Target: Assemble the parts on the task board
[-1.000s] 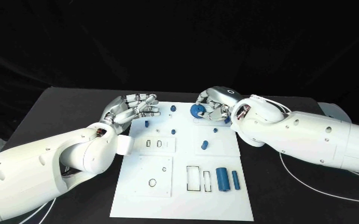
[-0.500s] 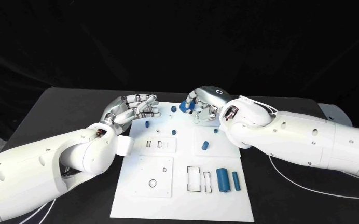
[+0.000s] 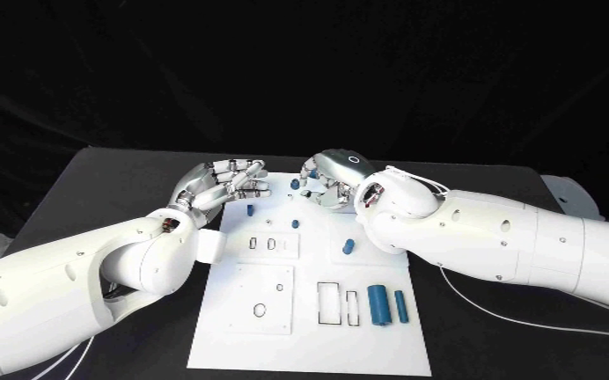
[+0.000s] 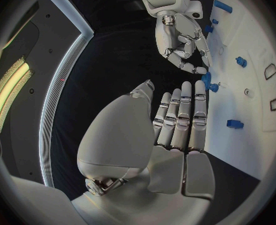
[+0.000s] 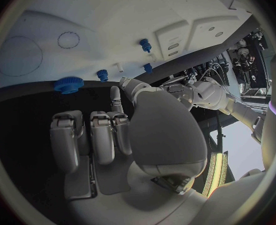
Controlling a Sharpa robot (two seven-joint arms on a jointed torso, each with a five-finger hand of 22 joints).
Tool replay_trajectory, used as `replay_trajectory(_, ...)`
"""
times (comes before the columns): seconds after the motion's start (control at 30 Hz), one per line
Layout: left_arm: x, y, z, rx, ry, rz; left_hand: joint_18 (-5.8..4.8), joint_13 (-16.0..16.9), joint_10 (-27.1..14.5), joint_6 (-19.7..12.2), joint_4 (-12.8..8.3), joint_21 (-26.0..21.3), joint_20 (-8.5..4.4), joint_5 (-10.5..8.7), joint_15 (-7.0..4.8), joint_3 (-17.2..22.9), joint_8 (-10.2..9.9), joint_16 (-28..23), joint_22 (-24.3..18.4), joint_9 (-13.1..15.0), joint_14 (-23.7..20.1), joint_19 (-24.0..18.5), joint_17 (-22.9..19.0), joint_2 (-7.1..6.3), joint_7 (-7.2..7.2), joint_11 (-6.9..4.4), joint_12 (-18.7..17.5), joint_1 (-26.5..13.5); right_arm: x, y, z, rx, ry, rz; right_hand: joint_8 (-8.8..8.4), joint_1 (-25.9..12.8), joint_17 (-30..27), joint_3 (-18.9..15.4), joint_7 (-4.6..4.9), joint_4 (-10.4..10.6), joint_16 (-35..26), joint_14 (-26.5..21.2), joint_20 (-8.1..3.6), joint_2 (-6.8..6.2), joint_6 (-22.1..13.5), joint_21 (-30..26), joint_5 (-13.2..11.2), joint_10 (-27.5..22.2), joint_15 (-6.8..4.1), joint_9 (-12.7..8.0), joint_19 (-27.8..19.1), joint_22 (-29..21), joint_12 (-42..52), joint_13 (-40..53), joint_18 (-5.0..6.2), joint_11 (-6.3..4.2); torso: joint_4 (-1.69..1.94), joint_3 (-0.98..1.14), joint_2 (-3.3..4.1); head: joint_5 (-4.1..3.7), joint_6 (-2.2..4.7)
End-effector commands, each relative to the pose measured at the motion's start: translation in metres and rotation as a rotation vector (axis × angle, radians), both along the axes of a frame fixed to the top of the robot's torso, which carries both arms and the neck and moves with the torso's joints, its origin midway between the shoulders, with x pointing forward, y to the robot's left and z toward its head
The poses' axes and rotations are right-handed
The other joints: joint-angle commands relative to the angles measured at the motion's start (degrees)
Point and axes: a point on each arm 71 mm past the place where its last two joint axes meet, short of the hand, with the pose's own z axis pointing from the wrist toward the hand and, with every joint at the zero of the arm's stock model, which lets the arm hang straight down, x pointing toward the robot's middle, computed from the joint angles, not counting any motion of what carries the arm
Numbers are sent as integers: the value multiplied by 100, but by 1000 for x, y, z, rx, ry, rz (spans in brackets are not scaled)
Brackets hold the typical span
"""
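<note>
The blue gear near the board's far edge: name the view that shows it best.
Right wrist view: the blue gear lies unobstructed, teeth visible, beyond the right hand. In the left wrist view it is partly hidden; in the head view the right hand hides most of it.

Both hands raised at the far end of the counter, facing each other.

The left hand [image 3: 226,182] comes in from the left on its white arm; its fingers [image 4: 183,116] lie straight and side by side, pointing toward the other hand and holding nothing. The right hand [image 3: 333,178] reaches in from the right, its wrist bent and its fingers [image 5: 92,137] curled inward beneath the palm, with nothing seen between them. The two hands hang near each other but apart.
</note>
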Motion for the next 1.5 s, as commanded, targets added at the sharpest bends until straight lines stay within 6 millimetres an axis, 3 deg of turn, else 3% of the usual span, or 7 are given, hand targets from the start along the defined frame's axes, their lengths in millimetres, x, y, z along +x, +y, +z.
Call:
replay_trajectory(0.03,0,-1,2,-11,-12,-12,33,-9,-10,-57,-3,7,6,-26,15,35,-39,-20,-9,-7,13,40,5,-2,133,33,-21,-66,1,-5,-1,-9,-21,-19,-40,-33,1410,21,14,-9,21,577,-9,-37,-41,26,-39,596,-6,7,521,1389,19,1505,-94,13,-26,7,5,34,21)
replay_trajectory(0.5,0,0,2,-10,-12,-9,34,-7,-8,-55,-8,6,7,-25,15,43,-40,-22,-12,-8,13,40,11,-3,131,32,-26,-63,-2,-24,5,28,-51,-43,-69,-71,1419,43,25,-22,23,579,-4,-72,-66,41,-40,596,1,5,534,1410,19,1505,-99,22,-29,14,4,39,66)
replay_trajectory(0.67,0,0,2,-10,-13,-9,34,-7,-8,-55,-8,6,7,-25,15,43,-40,-22,-12,-8,13,40,11,-3,131,32,-26,-63,1,-35,9,64,-29,-68,-172,-210,1405,70,79,-16,19,576,22,-158,-164,30,-59,594,37,-11,525,1397,18,1503,-96,67,-31,8,1,35,83)
replay_trajectory(0.97,0,0,2,-9,-12,-8,34,-7,-8,-55,-8,6,7,-25,15,43,-40,-22,-12,-8,13,40,11,-3,131,32,-26,-63,27,-51,14,161,116,-135,-499,-628,1335,-130,237,121,4,561,136,-332,-525,-89,143,446,165,-60,422,1247,-116,1341,-54,213,-10,-1,4,21,138)
replay_trajectory(1.2,0,-2,2,-11,-12,-12,34,-5,-2,-51,-14,5,7,-24,14,53,-40,-25,-15,-8,13,42,19,-7,127,29,-32,-60,48,-52,14,177,215,-173,-658,-731,1375,-275,302,157,14,570,194,-313,-719,-79,160,441,221,-65,433,1264,-117,1339,-58,275,-2,-7,1,21,150)
replay_trajectory(1.33,-1,-3,2,-12,-11,-16,34,-5,-2,-51,-14,5,7,-24,14,53,-40,-25,-15,-8,13,42,19,-7,127,29,-32,-60,58,-49,13,167,253,-188,-688,-742,1383,-299,316,163,15,571,205,-299,-754,-75,144,442,232,-65,436,1269,-116,1340,-59,288,-16,-4,6,25,152)
replay_trajectory(1.5,-2,-5,2,-14,-11,-20,34,-5,-2,-51,-14,5,7,-24,14,53,-40,-25,-15,-8,13,42,19,-7,127,29,-32,-60,68,-45,10,160,288,-205,-697,-744,1388,-303,320,166,17,572,209,-289,-765,-77,141,443,236,-66,435,1268,-115,1342,-59,292,-7,1,10,23,141)
